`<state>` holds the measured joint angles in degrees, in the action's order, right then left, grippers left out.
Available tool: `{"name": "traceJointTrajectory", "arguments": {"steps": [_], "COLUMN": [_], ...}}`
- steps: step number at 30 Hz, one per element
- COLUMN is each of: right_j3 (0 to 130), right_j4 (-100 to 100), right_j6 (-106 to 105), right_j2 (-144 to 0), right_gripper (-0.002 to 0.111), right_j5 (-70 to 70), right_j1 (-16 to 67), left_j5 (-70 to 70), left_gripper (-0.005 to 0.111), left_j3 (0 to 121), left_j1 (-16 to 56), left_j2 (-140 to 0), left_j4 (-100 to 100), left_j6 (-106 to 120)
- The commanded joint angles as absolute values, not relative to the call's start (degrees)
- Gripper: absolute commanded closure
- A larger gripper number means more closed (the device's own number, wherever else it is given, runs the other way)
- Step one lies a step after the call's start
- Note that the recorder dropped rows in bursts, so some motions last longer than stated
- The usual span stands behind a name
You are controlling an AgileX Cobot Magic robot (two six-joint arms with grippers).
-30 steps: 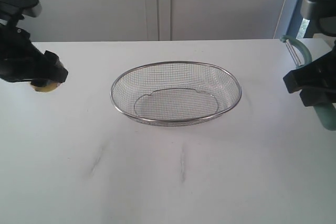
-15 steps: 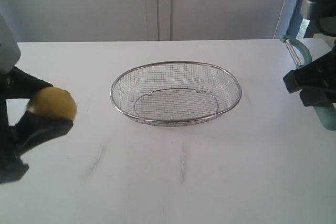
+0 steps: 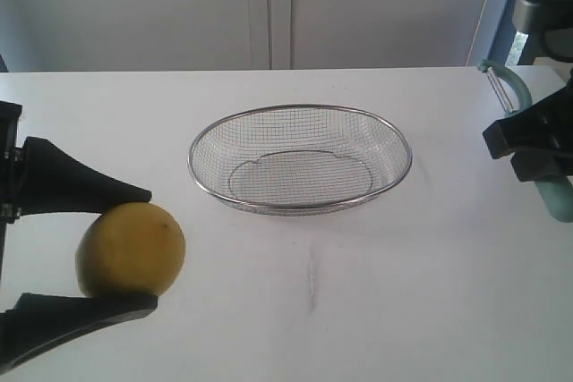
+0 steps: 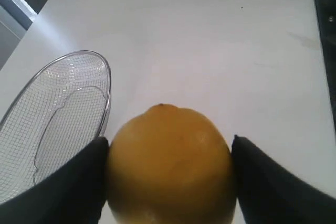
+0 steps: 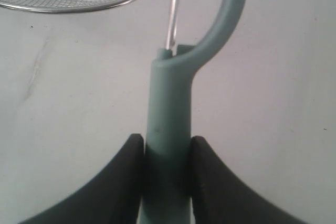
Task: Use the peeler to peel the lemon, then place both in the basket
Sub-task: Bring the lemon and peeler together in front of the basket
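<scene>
The yellow lemon (image 3: 132, 250) hangs at the near left of the exterior view, clamped between the two black fingers of my left gripper (image 3: 134, 252). The left wrist view shows the lemon (image 4: 170, 163) filling the gap, with a finger pressed on each side. At the far right my right gripper (image 3: 537, 160) is shut on the teal handle of the peeler (image 3: 515, 87), whose blade head points up and away. In the right wrist view the peeler (image 5: 168, 103) stands between the two pads. The wire-mesh basket (image 3: 301, 111) lies in the table's middle with nothing in it.
The white table (image 3: 295, 310) carries faint grey scuff marks in front of the basket. A pale wall with cabinet seams stands behind it. The basket's rim (image 4: 107, 93) shows beside the lemon in the left wrist view, and again as the basket's edge (image 5: 79, 3) beyond the peeler.
My left gripper has swung from the far left edge toward the near left, carrying the lemon closer to the camera. The right gripper and peeler have not moved.
</scene>
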<state>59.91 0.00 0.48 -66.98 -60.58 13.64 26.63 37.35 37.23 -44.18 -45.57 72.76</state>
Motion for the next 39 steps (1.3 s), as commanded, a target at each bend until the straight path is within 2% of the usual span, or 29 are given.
{"name": "traceJointTrajectory", "arguments": {"steps": [1, 11, 14, 24, 31, 39], "right_j3": [59.83, 59.83, 59.24, 47.59, 40.88, 38.51], "right_j4": [0.00, 1.89, 7.96, 47.88, 54.59, 62.78], "right_j6": [0.00, 1.32, -1.83, -34.59, -39.79, -45.06], "right_j2": [-66.47, -66.47, -66.47, -66.47, -66.58, -73.19], "right_gripper": [0.103, 0.103, 0.103, 0.103, 0.103, 0.103], "right_j5": [-58.71, -51.79, -51.66, -53.65, -49.32, -44.35], "right_j1": [13.66, 13.66, 13.66, 13.80, 14.41, 21.42], "left_j5": [26.50, 24.30, 22.30, 20.31, 13.90, 10.43], "left_gripper": [0.107, 0.107, 0.107, 0.107, 0.107, 0.107], "left_j3": [37.37, 37.37, 37.37, 37.37, 37.37, 37.76], "left_j1": [37.42, 37.42, 37.42, 37.42, 37.42, 37.42], "left_j2": [-43.64, -43.64, -43.64, -43.64, -46.30, -53.20], "left_j4": [-49.32, -49.32, -49.32, -49.43, -49.43, -49.98], "left_j6": [73.29, 73.39, 73.39, 73.39, 73.50, 75.34]}}
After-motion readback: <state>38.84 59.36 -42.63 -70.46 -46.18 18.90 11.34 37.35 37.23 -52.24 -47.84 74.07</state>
